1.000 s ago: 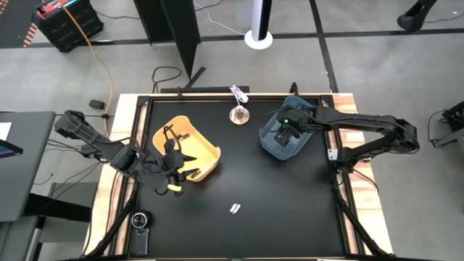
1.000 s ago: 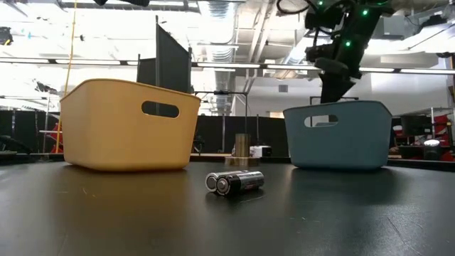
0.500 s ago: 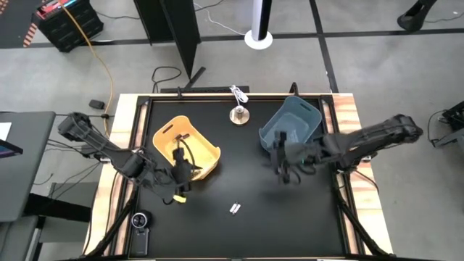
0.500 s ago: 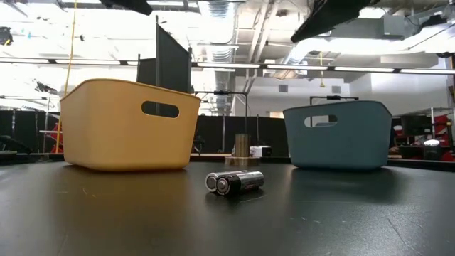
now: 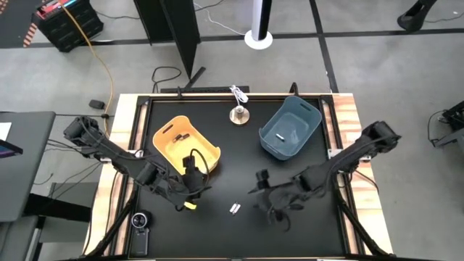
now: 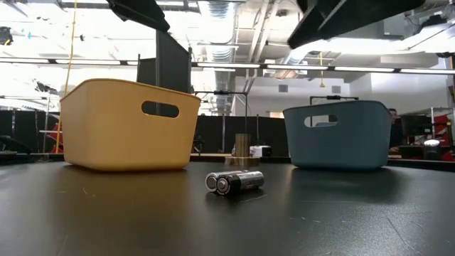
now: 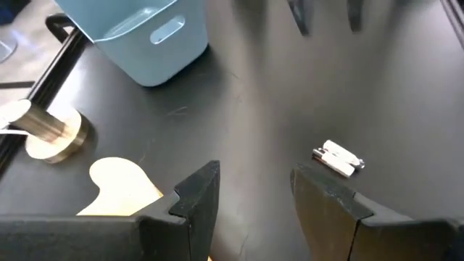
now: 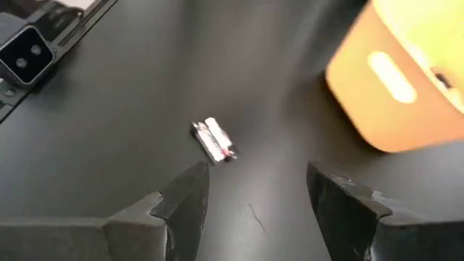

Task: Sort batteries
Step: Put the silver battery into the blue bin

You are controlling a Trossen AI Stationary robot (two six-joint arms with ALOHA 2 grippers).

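Note:
Two small silvery batteries (image 5: pixel 234 209) lie side by side on the black table, between the two grippers; they also show as the batteries (image 6: pixel 234 182), the batteries (image 7: pixel 337 157) and the batteries (image 8: pixel 214 140). My left gripper (image 5: pixel 194 181) hovers to their left, near the yellow bin (image 5: pixel 185 148), open and empty (image 7: pixel 254 181). My right gripper (image 5: pixel 259 190) hovers to their right, open and empty (image 8: pixel 257 177). The blue bin (image 5: pixel 290 129) holds one small light battery (image 5: pixel 279 135) on its floor.
A round metal knob (image 5: pixel 238 114) with a white cord stands at the far edge between the bins. A small black device (image 5: pixel 140 220) lies at the near left corner. The yellow bin (image 6: pixel 128 124) and the blue bin (image 6: pixel 345 134) stand behind the batteries.
My right gripper has left the blue bin and swung toward the near edge and to the left, ending beside the two batteries. My left gripper has drifted from the yellow bin's near side toward the right and near edge. The batteries have kept still.

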